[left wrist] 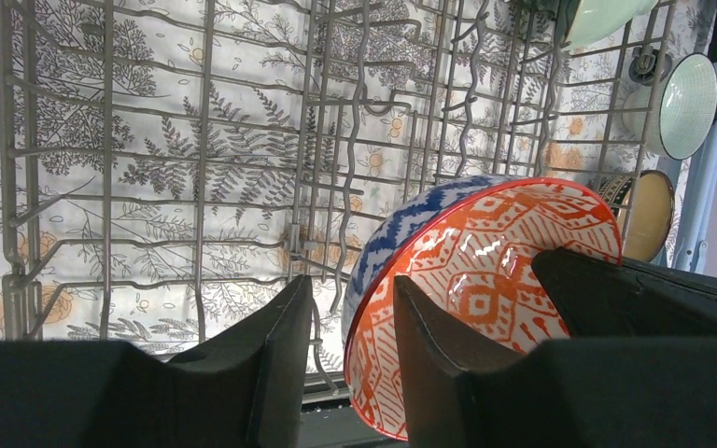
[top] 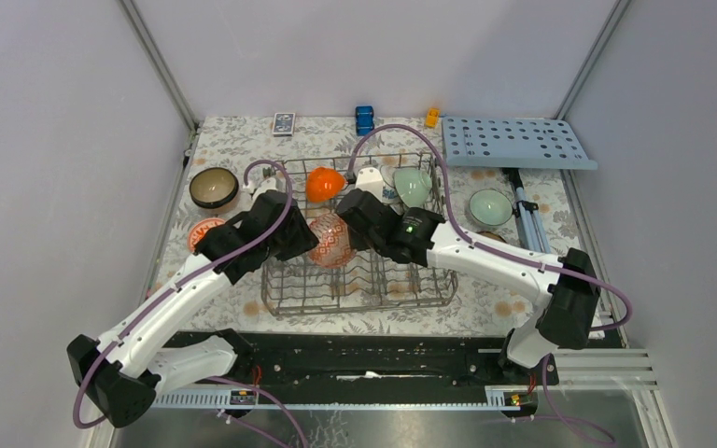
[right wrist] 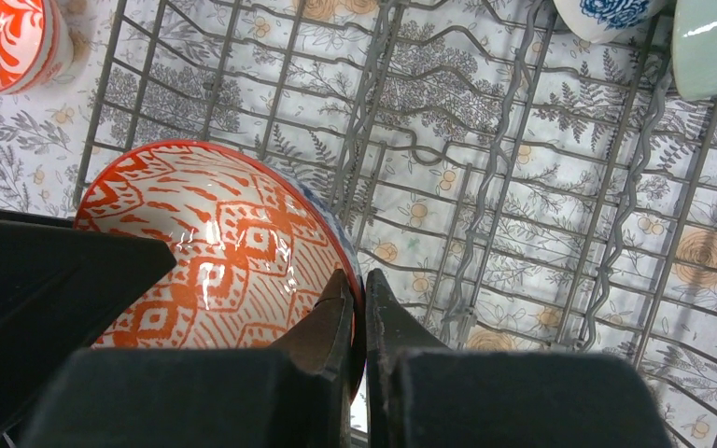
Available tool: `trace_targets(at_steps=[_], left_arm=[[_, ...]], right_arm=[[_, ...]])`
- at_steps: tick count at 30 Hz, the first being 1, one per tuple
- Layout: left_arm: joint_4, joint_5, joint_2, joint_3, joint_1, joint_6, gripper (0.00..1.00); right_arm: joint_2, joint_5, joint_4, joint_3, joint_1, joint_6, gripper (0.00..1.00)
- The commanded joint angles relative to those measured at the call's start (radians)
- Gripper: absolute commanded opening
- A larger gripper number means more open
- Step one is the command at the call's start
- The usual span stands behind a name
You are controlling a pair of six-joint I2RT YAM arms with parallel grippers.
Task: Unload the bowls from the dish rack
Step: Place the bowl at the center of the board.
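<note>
We see a red-patterned bowl [top: 330, 240] held by the right gripper above the wire dish rack [top: 373, 286] — orange bowl [top: 324, 184] and pale green bowl [top: 413, 185] at its far side.

The floral table [top: 243, 142] bears the rack [top: 355, 295], a brown bowl [top: 213, 187] and a red bowl [top: 199, 228] left, a green bowl [top: 489, 207] right, a card box [top: 284, 123] and blue car [top: 365, 119] behind.
</note>
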Motion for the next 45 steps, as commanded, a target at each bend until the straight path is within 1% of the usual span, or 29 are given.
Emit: trace_targets(at_steps=[1, 3, 5, 9, 10, 19, 21, 26, 27, 32, 33, 34, 38, 40, 43, 45], left_arm=[[0.040, -0.035, -0.032, 0.010, 0.004, 0.034, 0.41], [0.032, -0.042, -0.032, 0.011, 0.004, 0.046, 0.41], [0.021, -0.044, -0.027, 0.013, 0.002, 0.056, 0.39], [0.003, -0.056, -0.022, 0.010, -0.001, 0.064, 0.28], [0.000, -0.060, -0.023, 0.008, -0.005, 0.064, 0.26], [0.003, -0.071, -0.010, -0.006, -0.061, 0.063, 0.25], [0.005, -0.068, -0.004, -0.012, -0.067, 0.064, 0.22], [0.006, -0.074, -0.007, -0.020, -0.073, 0.060, 0.02], [0.007, -0.074, -0.009, -0.021, -0.073, 0.060, 0.00], [0.019, -0.068, -0.008, -0.024, -0.076, 0.089, 0.00], [0.019, -0.070, -0.009, -0.024, -0.076, 0.093, 0.00], [0.019, -0.076, -0.009, -0.022, -0.076, 0.097, 0.00], [0.019, -0.113, -0.016, -0.005, -0.076, 0.114, 0.00], [0.019, -0.136, -0.018, 0.013, -0.073, 0.126, 0.00], [0.004, -0.161, -0.008, 0.054, -0.049, 0.152, 0.00], [-0.013, -0.165, -0.001, 0.082, -0.013, 0.180, 0.00]], right_arm=[[-0.006, -0.018, 0.008, 0.038, 0.003, -0.005, 0.00], [-0.005, -0.018, 0.006, 0.038, 0.003, -0.004, 0.00], [0.001, -0.016, 0.002, 0.043, 0.003, -0.002, 0.00], [0.009, -0.016, -0.003, 0.050, 0.003, 0.005, 0.00], [0.013, -0.017, -0.003, 0.050, 0.003, 0.008, 0.00], [0.024, -0.034, 0.004, 0.060, 0.003, 0.023, 0.00], [0.020, -0.036, 0.006, 0.057, 0.002, 0.025, 0.00], [0.014, -0.044, 0.010, 0.051, 0.003, 0.029, 0.00], [0.012, -0.048, 0.012, 0.050, 0.002, 0.029, 0.00], [0.004, -0.075, 0.029, 0.044, 0.003, 0.033, 0.00], [-0.001, -0.082, 0.035, 0.044, 0.003, 0.031, 0.04], [-0.008, -0.094, 0.044, 0.039, 0.003, 0.027, 0.12], [-0.042, -0.136, 0.064, 0.037, 0.003, 0.013, 0.58], [-0.053, -0.143, 0.049, 0.054, 0.003, 0.005, 0.73], [-0.084, -0.143, 0.027, 0.071, 0.003, -0.011, 0.84], [-0.111, -0.130, 0.013, 0.065, 0.003, -0.025, 0.88]])
